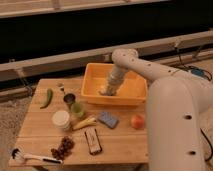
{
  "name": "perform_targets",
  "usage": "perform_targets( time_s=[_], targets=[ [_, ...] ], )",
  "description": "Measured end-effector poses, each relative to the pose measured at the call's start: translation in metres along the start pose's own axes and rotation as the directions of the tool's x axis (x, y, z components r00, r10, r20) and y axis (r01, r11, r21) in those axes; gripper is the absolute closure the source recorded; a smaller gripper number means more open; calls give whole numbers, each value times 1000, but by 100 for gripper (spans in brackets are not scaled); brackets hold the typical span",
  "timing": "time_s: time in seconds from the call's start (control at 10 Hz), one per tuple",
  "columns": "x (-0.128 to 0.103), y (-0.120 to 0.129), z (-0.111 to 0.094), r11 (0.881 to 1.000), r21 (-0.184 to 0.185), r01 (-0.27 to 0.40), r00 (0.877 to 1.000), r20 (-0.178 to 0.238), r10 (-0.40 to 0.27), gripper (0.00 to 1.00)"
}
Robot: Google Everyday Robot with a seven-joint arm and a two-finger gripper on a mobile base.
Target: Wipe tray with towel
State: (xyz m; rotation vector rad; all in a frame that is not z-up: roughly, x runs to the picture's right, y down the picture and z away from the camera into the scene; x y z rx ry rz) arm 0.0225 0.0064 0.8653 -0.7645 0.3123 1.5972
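Note:
A yellow-orange tray (95, 75) stands at the back of the wooden table. My white arm reaches down into it from the right. My gripper (108, 90) is opening near the tray's middle, above a pale towel (103, 92) on the tray floor. Most of the towel is hidden by the gripper.
On the table (40, 130) lie a green pepper (47, 97), a dark can (69, 99), a white cup (61, 120), a banana (84, 122), a blue sponge (107, 119), an apple (137, 121), a snack bar (93, 141), grapes (63, 146) and a brush (30, 157).

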Motion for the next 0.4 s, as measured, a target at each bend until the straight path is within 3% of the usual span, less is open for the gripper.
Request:
perform_targets(
  time_s=[0.1, 0.4],
  targets=[
    [-2, 0, -2, 1000, -5, -3, 1000, 22, 3, 37],
    [-2, 2, -2, 1000, -8, -1, 1000, 23, 1, 37]
  ],
)
